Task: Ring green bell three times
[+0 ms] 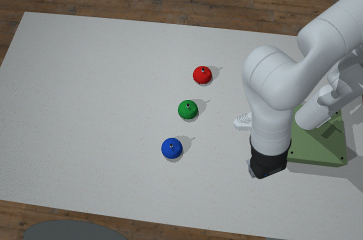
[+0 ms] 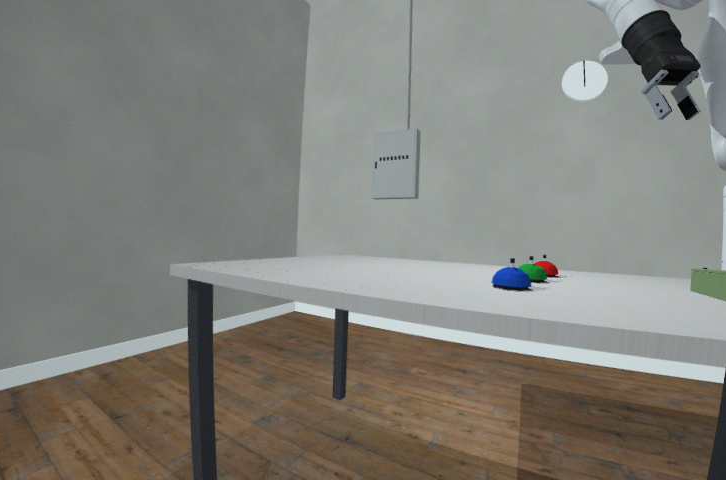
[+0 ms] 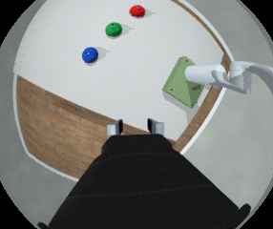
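Grey walls enclosed a room with a plank floor, and a pale table [image 2: 375, 294] on dark legs stood across the middle of it. On the far wall hung a flat grey panel [image 2: 395, 164], and further right a small white disc [image 2: 584, 80].

Going from left to right in the top view, a long stretch of table carried nothing that mattered to the task. Then came three dome bells in a slanting row: the blue bell [image 1: 171, 148] nearest the front edge, the green bell [image 1: 187, 109] in the middle, the red bell [image 1: 202, 74] furthest back. They stood apart from one another, none touching. Each carried a thin dark button stem on its crown; the green bell's button [image 1: 188, 105] stood up, apparently unpressed.

Right of the bells, the arm rose from a green base plate [image 1: 333, 162]. The gripper [image 2: 671, 104] hung high above the table, well apart from every bell, its fingers spread wide with nothing between them.

The bell looked like a stiff, low, light dome that would probably slide if shoved sideways, so nothing called for gripping it. The sensible contact point was the stem top alone, met squarely from above with one fingertip or with closed fingers. The neighbours sat near enough that a skewed descent risked brushing one. No ring appeared begun.
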{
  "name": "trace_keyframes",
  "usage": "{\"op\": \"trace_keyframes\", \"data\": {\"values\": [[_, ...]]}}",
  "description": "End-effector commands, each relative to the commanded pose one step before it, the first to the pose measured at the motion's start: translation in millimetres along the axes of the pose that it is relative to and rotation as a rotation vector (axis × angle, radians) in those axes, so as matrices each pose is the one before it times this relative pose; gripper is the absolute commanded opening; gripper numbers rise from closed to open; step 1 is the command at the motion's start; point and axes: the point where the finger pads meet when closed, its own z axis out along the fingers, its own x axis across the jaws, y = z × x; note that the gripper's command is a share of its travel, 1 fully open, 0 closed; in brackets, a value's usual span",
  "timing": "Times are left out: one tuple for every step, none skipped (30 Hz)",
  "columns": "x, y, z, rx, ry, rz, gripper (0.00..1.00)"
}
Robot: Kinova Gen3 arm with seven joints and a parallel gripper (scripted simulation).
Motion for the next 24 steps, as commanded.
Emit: {"op": "trace_keyframes", "data": {"values": [[-0.19,0.36,-0.56,-0.00044,-0.0016,-0.00063,1.0],[0.0,0.0,0.0,0.0,0.0,0.0,1.0],[0.0,0.0,0.0,0.0,0.0,0.0,1.0],[0.0,0.0,0.0,0.0,0.0,0.0,1.0],[0.0,0.0,0.0,0.0,0.0,0.0,1.0],[0.0,0.0,0.0,0.0,0.0,0.0,1.0],[0.0,0.0,0.0,0.0,0.0,0.0,1.0],[0.0,0.0,0.0,0.0,0.0,0.0,1.0],[0.0,0.0,0.0,0.0,0.0,0.0,1.0],[0.0,0.0,0.0,0.0,0.0,0.0,1.0],[0.0,0.0,0.0,0.0,0.0,0.0,1.0],[0.0,0.0,0.0,0.0,0.0,0.0,1.0],[0.0,0.0,0.0,0.0,0.0,0.0,1.0],[0.0,0.0,0.0,0.0,0.0,0.0,1.0],[0.0,0.0,0.0,0.0,0.0,0.0,1.0],[0.0,0.0,0.0,0.0,0.0,0.0,1.0],[0.0,0.0,0.0,0.0,0.0,0.0,1.0],[-0.45,-0.46,0.07,0.00037,-0.0008,0.00123,1.0],[-2.91,-3.03,0.45,0.00242,-0.00519,0.00799,1.0],[-3.5,-5.79,0.65,0.00602,-0.00504,0.01468,1.0],[-4.39,-6.18,1.38,0.00393,-0.00531,0.01814,1.0],[-6.6,-9.26,2.12,0.00605,-0.00788,0.02354,1.0],[-8.9,-12.48,2.87,0.00842,-0.01077,0.03128,1.0],[-11.24,-15.62,3.61,0.01097,-0.01386,0.03849,1.0]]}}
